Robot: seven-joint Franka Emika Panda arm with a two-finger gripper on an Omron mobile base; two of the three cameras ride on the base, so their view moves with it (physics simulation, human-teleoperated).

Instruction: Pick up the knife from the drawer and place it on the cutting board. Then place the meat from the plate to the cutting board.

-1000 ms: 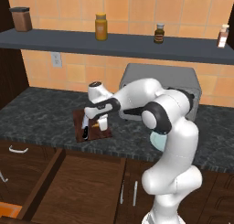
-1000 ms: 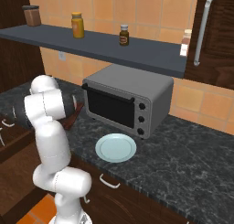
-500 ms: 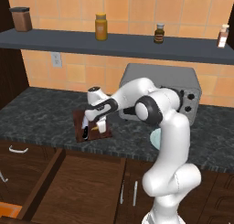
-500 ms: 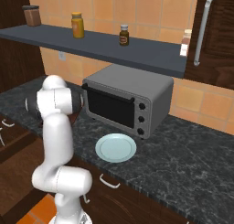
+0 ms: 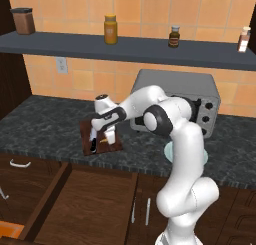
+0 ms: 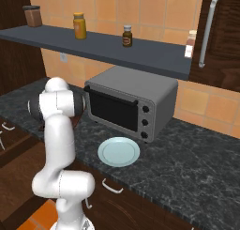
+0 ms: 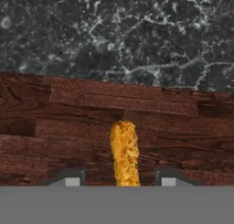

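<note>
One cutting board (image 5: 101,137), one meat piece (image 7: 124,152), one plate (image 6: 118,152), one toaster oven (image 6: 132,101), four shelf jars (image 6: 79,26).

Orange-tan meat (image 7: 124,152) on reddish-brown board (image 7: 55,122)
Counter (image 7: 114,31) — black, veined white; plate (image 6: 118,152) pale bluish-white.

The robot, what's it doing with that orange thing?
The gripper is open right over the board, with the meat between its fingertips, lying on the board. The knife is on the board too. The plate by the toaster oven has nothing on it.
</note>
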